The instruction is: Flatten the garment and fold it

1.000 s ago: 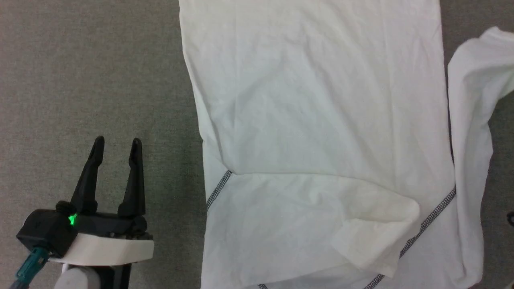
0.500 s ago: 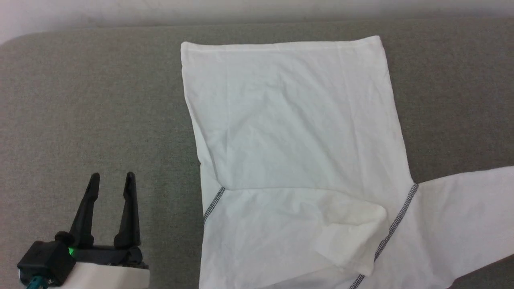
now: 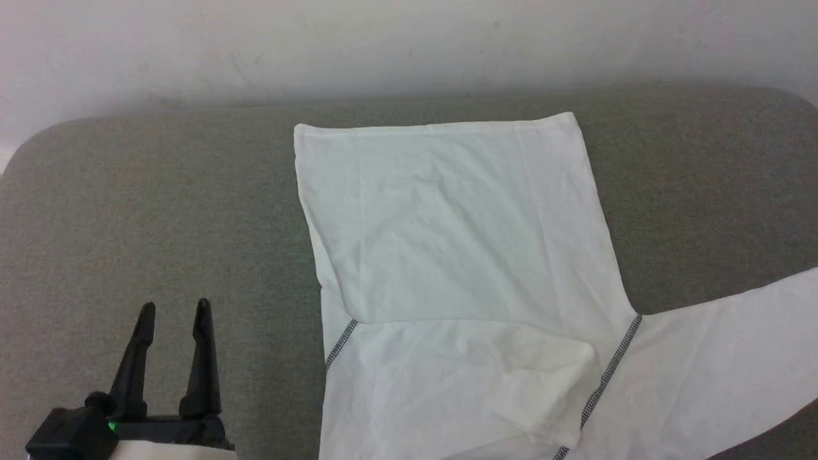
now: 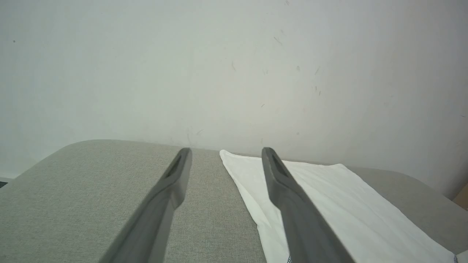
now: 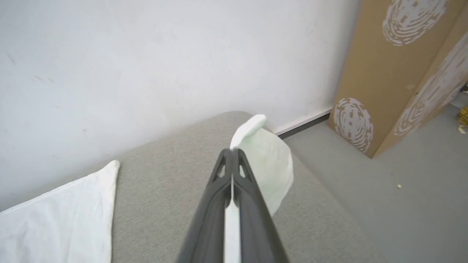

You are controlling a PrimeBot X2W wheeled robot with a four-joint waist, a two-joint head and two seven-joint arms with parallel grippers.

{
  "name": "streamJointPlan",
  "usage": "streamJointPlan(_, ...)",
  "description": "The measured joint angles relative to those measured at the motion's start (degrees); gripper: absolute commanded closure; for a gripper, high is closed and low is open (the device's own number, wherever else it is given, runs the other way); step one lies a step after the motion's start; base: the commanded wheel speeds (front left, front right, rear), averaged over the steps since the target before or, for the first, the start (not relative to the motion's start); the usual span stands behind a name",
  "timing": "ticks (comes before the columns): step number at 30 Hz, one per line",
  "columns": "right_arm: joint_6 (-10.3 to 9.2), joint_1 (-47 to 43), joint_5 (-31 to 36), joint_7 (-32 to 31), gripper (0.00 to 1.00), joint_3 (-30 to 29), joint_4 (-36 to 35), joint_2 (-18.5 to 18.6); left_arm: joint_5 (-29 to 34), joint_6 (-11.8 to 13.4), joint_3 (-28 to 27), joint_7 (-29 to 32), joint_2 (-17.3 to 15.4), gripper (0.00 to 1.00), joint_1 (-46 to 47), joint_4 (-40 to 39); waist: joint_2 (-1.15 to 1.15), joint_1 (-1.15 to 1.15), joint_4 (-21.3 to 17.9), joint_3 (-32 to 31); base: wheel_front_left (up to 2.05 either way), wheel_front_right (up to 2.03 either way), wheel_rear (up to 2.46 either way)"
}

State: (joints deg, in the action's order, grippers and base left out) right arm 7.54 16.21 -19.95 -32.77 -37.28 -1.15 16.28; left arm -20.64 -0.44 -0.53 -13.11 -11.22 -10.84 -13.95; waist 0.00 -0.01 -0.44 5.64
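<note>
Left gripper: we see our left gripper (image 3: 175, 306) (image 4: 226, 151) with its two long dark fingers spread wide and nothing between them. It hovers over bare surface just left of the garment's edge.
Right gripper: our right gripper (image 5: 232, 151) has its dark fingers pressed together on a sleeve end. A white strip shows between them, and the cuff (image 5: 267, 164) bulges past the tips.
Garment: the thin white long-sleeved fabric garment (image 3: 460, 255) (image 4: 329, 204) (image 5: 65, 219) lies spread on the surface with its straight hem toward the wall. One sleeve stretches out to our right, and a folded flap lies across the near part.
Stitching: dark grey zigzag stitching (image 3: 607, 370) runs along the slanted shoulder seams.
Fabric: it is soft and matte, with faint creases across the body.
Surface: the grey padded table top (image 3: 160, 223) (image 4: 73, 190) (image 5: 164, 182) has a fine woven texture and rounded corners. Its far edge meets the wall.
Wall: the plain white wall (image 3: 383, 45) (image 4: 234, 65) carries small scuffs and marks.
Floor: the smooth grey floor (image 5: 402, 201) shows to our right, with a pale skirting strip (image 5: 303, 120) at the wall's foot.
Panels: tall brown cardboard panels (image 5: 365, 73) printed with white whorl patterns stand on that floor.
</note>
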Motion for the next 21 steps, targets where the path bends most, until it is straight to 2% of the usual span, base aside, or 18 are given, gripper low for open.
streamJointPlan(7,-0.01,-2.11,-4.85,-3.3,1.0,15.06,-11.0,-5.26,-0.01,0.52,0.11,0.49,-0.01,0.0,-1.46,-0.81,0.0,0.01,0.78,-1.49,0.0,0.0,0.0)
streamJointPlan(13,-0.01,-2.54,-5.81,-4.81,1.0,27.09,-16.93,-8.66,0.07,0.58,0.49,1.05,-0.1,0.0,-1.6,-0.9,0.0,0.01,2.32,-1.99,0.0,0.0,0.0)
streamJointPlan(21,0.0,-2.54,-4.24,-4.32,1.0,43.78,-16.78,-12.07,1.6,1.57,1.31,2.01,-1.1,0.0,-1.7,-0.81,0.0,0.01,5.19,-2.28,0.0,0.0,0.0)
